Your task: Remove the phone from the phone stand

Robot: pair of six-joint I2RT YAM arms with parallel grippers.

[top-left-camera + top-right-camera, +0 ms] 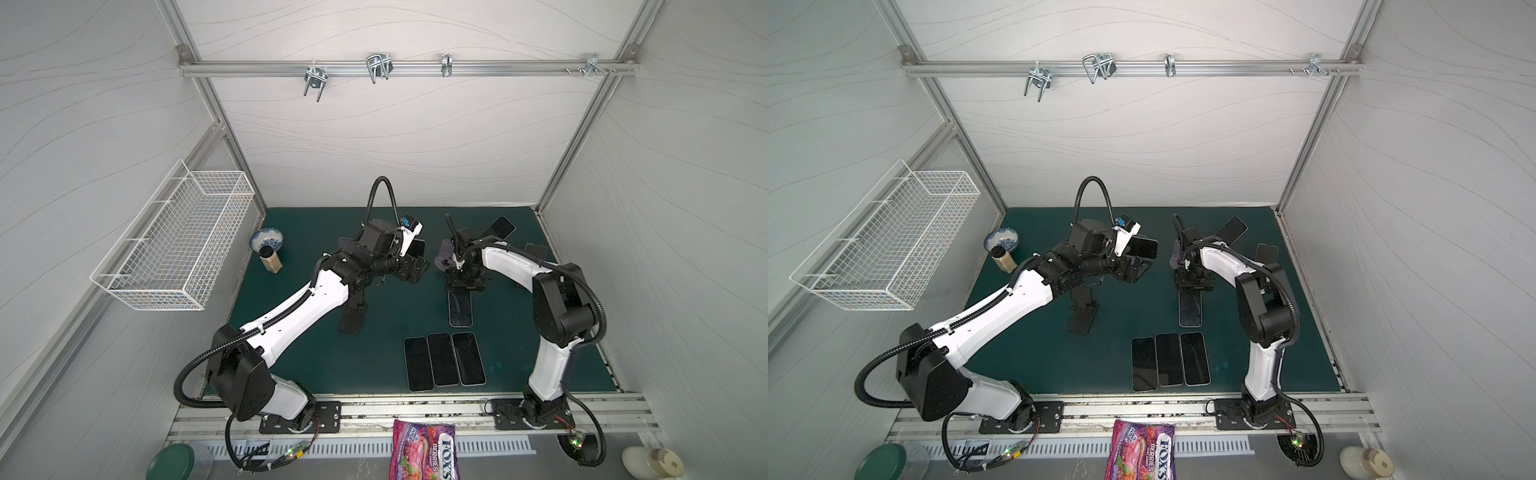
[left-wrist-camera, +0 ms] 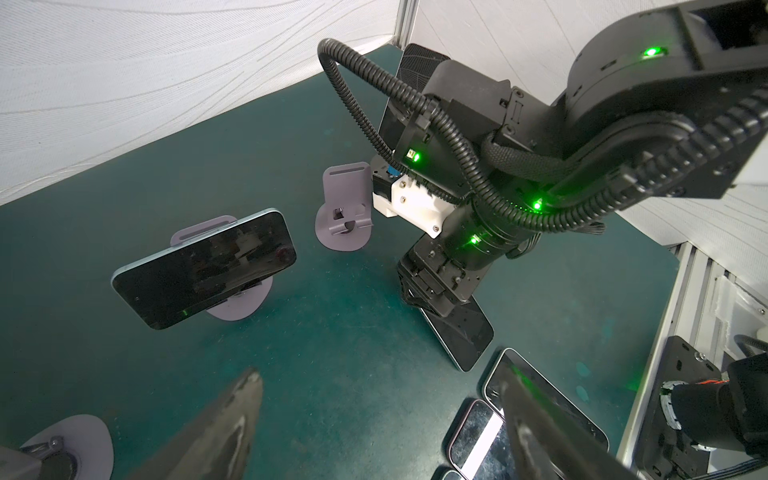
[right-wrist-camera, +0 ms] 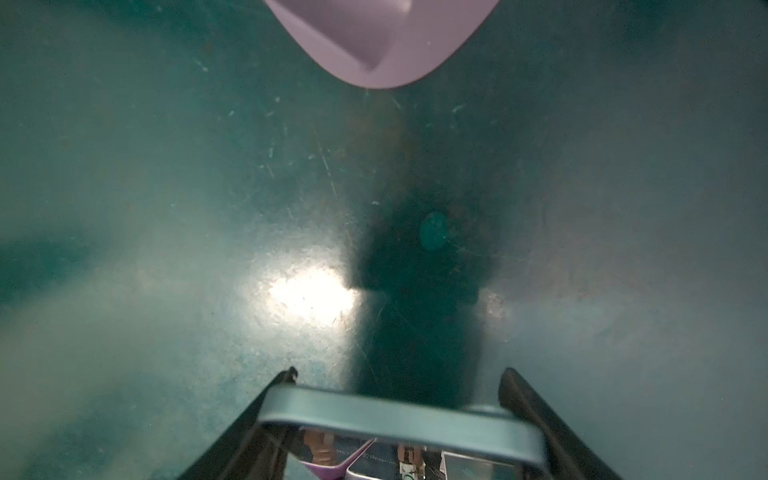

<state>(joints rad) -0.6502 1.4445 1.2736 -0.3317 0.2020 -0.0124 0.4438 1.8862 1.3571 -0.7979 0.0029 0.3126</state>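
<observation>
Dark green bench [image 1: 353,365] boxed in by white, wave-textured walls [image 1: 395,137].
In both top views, three glossy phones [image 1: 444,360] lie flat side by side. Left wrist view: the left hand [image 2: 378,432] is spread, facing a black-screened phone [image 2: 203,268] set sideways on its lilac plastic stand [image 2: 245,307]. Right wrist view: the right hand [image 3: 399,374] pinches a pale-blue-edged phone [image 3: 399,417] close to the scuffed bench.

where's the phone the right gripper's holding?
Right of centre in both top views: the phone sits clamped in the right gripper, just beyond the row of three phones.

The phone [image 2: 465,336] looks glossy, the stand [image 2: 343,195] matt plastic, the mat [image 2: 332,374] scuffed.
</observation>
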